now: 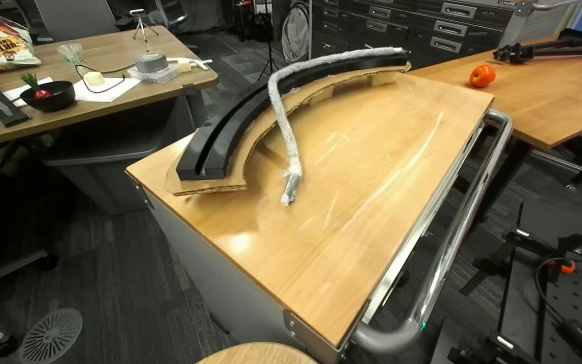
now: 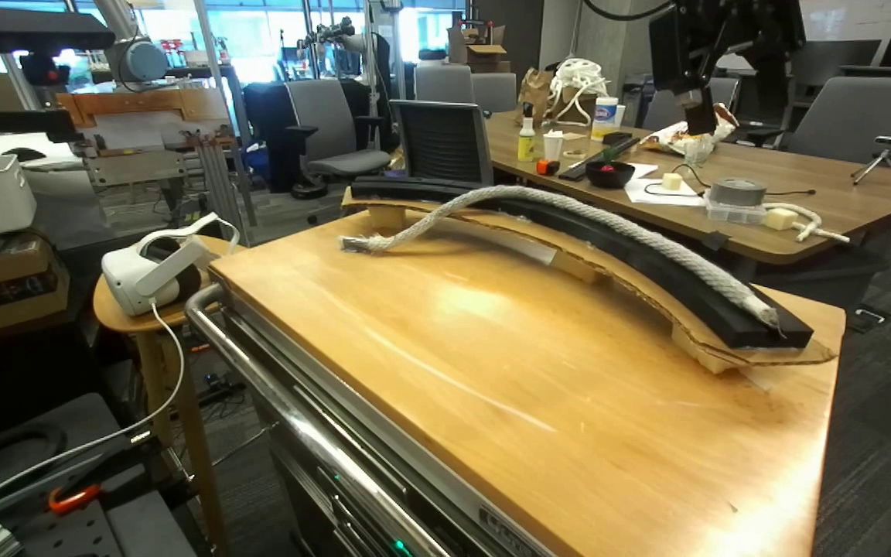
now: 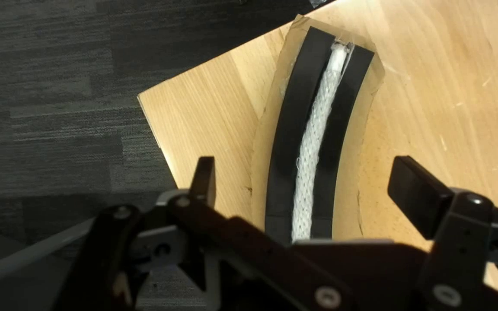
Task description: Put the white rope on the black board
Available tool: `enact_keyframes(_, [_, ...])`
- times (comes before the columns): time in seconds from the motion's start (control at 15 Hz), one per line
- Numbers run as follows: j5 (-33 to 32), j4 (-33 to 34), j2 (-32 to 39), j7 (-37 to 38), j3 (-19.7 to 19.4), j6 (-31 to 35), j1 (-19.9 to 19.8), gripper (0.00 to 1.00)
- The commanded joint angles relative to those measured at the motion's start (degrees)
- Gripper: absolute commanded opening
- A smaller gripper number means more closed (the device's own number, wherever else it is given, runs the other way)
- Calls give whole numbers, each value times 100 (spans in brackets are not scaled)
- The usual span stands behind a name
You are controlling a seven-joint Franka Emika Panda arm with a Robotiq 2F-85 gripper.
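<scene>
One white rope: thick and braided, lying partly along the black board and partly off it.
Rope end on the board: near the board's tip, following the groove in the wrist view; how deep it sits cannot be told.
Loose rope end: off the inner curve, sloping down to the wooden top in both exterior views.
Board: a grooved arc mounted on cardboard, which small blocks raise above the wooden top.
Gripper: hanging above the board, its two fingers spread wide apart and clear of the rope; the wrist view shows one to each side of the strip.
Chrome handle: running along one side of the wooden top.
Neighbouring table: holding a black bowl and a grey tape roll.
Round stool: bearing a white headset.
</scene>
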Motion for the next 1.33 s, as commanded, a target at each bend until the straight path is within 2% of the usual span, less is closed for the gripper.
enact_keyframes(0.0, [43, 33, 68, -20, -79, -13, 63, 100])
enact_keyframes(0.13, [-185, -69, 65, 267, -160, 268, 148, 100])
enact_keyframes(0.27, [-122, -254, -106, 63, -20, 1002, 149, 100])
enact_keyframes(0.67, [289, -668, -596, -444, 424, 2215, 384, 100])
enact_keyframes(0.87, [813, -1068, -682, -946, 734, 2822, 402, 100])
enact_keyframes(1.13, [1779, -2149, -791, -1907, 1226, 3832, 330, 100])
enact_keyframes(1.27, [2285, -2715, -962, -2651, 1507, 3993, 242, 100])
